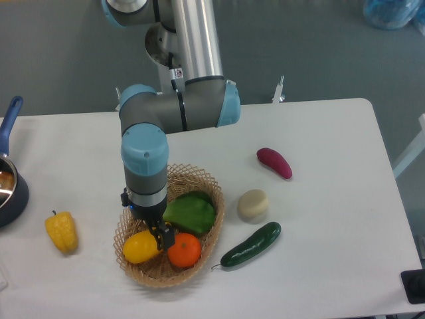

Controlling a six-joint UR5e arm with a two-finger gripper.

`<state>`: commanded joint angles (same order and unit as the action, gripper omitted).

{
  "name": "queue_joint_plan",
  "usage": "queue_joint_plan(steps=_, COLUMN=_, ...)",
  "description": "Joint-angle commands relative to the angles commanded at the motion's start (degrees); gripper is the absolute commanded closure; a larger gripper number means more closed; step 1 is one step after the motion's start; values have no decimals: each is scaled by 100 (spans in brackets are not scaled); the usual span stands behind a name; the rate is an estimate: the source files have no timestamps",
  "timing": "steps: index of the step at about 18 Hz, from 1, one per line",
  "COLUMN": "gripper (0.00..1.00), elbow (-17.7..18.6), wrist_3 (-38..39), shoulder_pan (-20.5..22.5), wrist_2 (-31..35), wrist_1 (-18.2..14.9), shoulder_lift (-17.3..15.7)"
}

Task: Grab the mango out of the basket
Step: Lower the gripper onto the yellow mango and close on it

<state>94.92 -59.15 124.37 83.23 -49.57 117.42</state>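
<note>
A: Status on the pick?

B: Not done. The glossy yellow-orange oblong mango lies in the left part of the shallow tan woven wicker basket. The black two-finger gripper is coming down over the mango's right end, just beside the round orange.

A: Jaws closed on it?

B: Can't tell. The wrist hides most of the fingers; only one dark tip shows between mango and orange. It could be at the approach or the grasp stage. Left to do: check whether the jaws are closed, clamp the mango if they aren't, then lift clear of the rim.

A: Inventory?

B: In the basket: one mango, one orange, one leafy green vegetable. On the white table: one ridged yellow bell pepper, one dark green cucumber, one magenta oblong sweet-potato-like piece, one beige round lump. One dark blue pot at the left edge. One arm, one gripper.
</note>
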Motion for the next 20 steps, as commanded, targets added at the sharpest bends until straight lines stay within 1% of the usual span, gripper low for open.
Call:
queue_joint_plan(steps=10, gripper=0, elbow=-114, wrist_3=-26, shoulder_pan=-44, wrist_2=18, wrist_1=9, shoulder_lift=255)
queue_joint_plan(steps=20, gripper=0, elbow=-114, wrist_3=9, shoulder_pan=-79, wrist_2=26, wrist_1=9, shoulder_lift=369)
